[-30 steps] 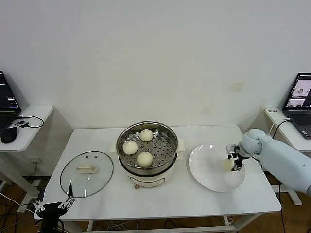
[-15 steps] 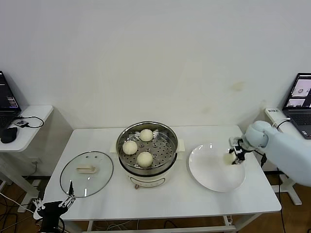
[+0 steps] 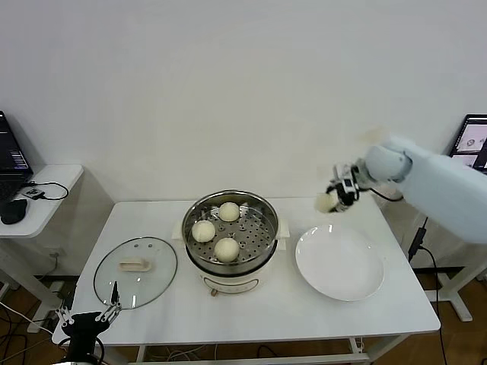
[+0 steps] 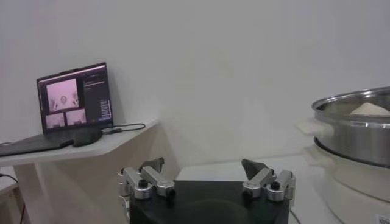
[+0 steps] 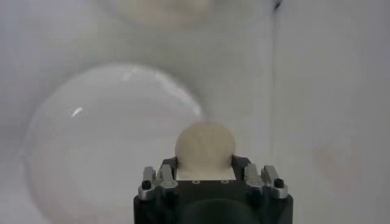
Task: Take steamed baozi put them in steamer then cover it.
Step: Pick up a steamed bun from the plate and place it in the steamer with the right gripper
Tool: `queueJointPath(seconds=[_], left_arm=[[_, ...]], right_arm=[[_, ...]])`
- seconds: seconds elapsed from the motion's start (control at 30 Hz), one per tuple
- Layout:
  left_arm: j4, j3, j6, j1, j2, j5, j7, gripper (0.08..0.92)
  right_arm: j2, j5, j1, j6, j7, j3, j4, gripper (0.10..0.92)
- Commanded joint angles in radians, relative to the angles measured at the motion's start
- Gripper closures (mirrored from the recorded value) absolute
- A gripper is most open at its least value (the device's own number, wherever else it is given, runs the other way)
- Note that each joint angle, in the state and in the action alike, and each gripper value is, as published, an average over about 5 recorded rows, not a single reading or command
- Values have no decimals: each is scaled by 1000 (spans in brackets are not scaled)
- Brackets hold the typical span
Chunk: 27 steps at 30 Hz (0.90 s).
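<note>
The steamer (image 3: pixel 262 209) stands mid-table with three cream-white baozi (image 3: pixel 227 249) on its perforated tray. My right gripper (image 3: pixel 332 199) is shut on the fourth baozi (image 3: pixel 326 202) and holds it in the air, above the left part of the white plate (image 3: pixel 339 263). In the right wrist view the bun (image 5: pixel 205 145) sits between the jaws with the plate (image 5: pixel 91 134) below. The glass cover (image 3: pixel 135 271) lies flat on the table left of the steamer. My left gripper (image 3: pixel 90 319) hangs open and empty at the table's front left corner; it also shows in the left wrist view (image 4: pixel 204 170).
Side desks with laptops stand at the far left (image 3: pixel 11 156) and far right (image 3: pixel 473 144). The steamer's rim (image 4: pixel 353 103) shows at the edge of the left wrist view. The table's front edge (image 3: pixel 251 331) runs below the steamer.
My right gripper has lifted the baozi off the plate and carried it up and left towards the steamer. The plate is now bare. The left arm has barely moved.
</note>
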Motion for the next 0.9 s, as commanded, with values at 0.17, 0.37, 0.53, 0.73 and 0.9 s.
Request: queueJointPath(seconds=[0.17,0.37,0.53,0.73,0.9], left_arm=[[-6,-3,0,1,1,-1,-1,177],[-13,-7,3,2,2,-1,-1,177],[-8,-9,0,4,-2,-2,-2,177],[-6,-8,-1,-4,-5,-4,-2,177],[-1,-7,-1,-11,-6,-7,-2,177]], right_arm=[[256,352,214,-203,105,-161,53,448],[348,383,142,-251,152,-186,32,448],[388,381,70,-282,189,-204,16,448],[422,352,17,-310,218,-208,-29,448],[428,313,0,-332,225,-214,-52,448]])
